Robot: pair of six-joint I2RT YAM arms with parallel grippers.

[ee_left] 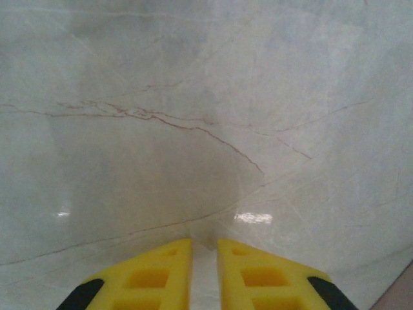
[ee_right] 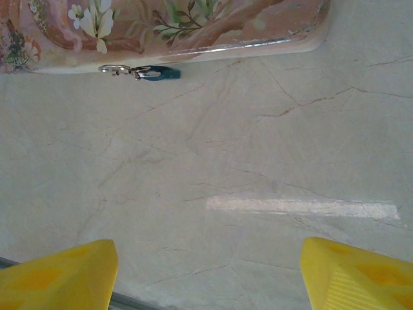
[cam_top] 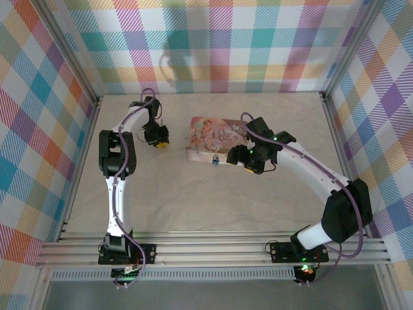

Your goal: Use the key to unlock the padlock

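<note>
A pale marble counter (cam_top: 193, 200) seen from above, walled with pastel plaid. A pink fairy-picture box (cam_top: 210, 132) lies flat toward the back, at the middle.

The left arm (cam_top: 119, 155) reaches to a bare patch well left of the box. In the wrist view the left jaws point down at the stone, yellow fingers (ee_left: 158, 274) drawn almost together with only a narrow slit between.

The right arm (cam_top: 310, 171) curves in from the right. The right jaws stand wide, fingers (ee_right: 58, 274) far apart, nothing between them, near the box's front edge.

The padlock (ee_right: 161, 73) – tiny, blue – lies on the counter against the box's front edge, its silvery shackle toward the box's clasp.

The step looks like picking up the key. To do it well, press the tips flat to the stone and close slowly, so the thin metal does not skate out, then lift straight.

The key itself cannot be made out – whether it sits in that slit is impossible to tell. The fingers' roots are cut off by the frame, and the padlock's keyhole is too small to see.
</note>
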